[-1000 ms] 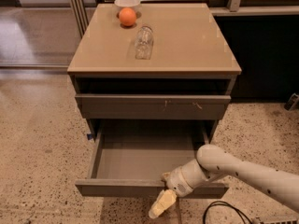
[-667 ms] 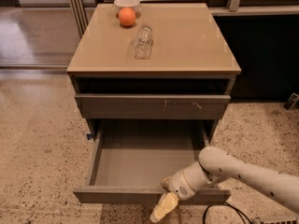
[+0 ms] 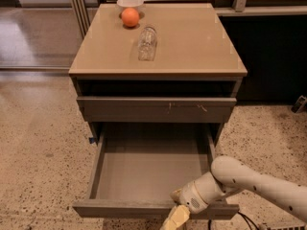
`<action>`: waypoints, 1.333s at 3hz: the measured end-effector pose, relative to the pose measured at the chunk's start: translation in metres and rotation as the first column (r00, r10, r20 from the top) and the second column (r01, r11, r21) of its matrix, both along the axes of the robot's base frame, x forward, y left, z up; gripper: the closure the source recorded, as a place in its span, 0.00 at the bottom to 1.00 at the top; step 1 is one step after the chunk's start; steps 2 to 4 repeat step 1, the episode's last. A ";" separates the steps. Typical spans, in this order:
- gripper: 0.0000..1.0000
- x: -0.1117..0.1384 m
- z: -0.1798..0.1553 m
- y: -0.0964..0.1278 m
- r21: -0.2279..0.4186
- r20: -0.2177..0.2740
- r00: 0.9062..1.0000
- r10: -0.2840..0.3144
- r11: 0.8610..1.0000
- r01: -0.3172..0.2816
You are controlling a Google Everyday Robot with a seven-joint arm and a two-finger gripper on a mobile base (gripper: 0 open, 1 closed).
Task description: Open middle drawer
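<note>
The middle drawer [image 3: 120,208] stands pulled far out of the cabinet toward me. Its shallow grey tray [image 3: 148,169] is bare inside. Its long flat front is at the bottom of the view. My gripper [image 3: 176,214] is at the right part of that front edge, reaching in from the lower right on a white arm [image 3: 254,178]. Above the open drawer, the taller grey front with pale scratch marks [image 3: 156,109] is shut. Any drawer below the open one is hidden.
On the tan cabinet top [image 3: 192,47] lie a clear glass on its side [image 3: 147,43], an orange [image 3: 130,17] and a white bowl [image 3: 130,3]. Speckled floor [image 3: 38,166] surrounds the cabinet. A dark counter [image 3: 273,51] stands at the right.
The middle drawer has slid further out toward me. My gripper has moved nearer with its front edge.
</note>
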State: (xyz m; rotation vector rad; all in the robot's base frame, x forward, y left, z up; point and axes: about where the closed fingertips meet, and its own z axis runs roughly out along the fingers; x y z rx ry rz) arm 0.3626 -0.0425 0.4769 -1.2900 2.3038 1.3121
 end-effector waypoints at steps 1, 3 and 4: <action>0.00 0.000 0.000 0.000 0.000 0.000 1.000 0.000 1.000 0.000; 0.00 0.000 0.000 0.000 0.000 0.000 1.000 0.000 1.000 0.000; 0.00 0.000 0.000 0.000 0.000 0.000 1.000 0.000 1.000 0.000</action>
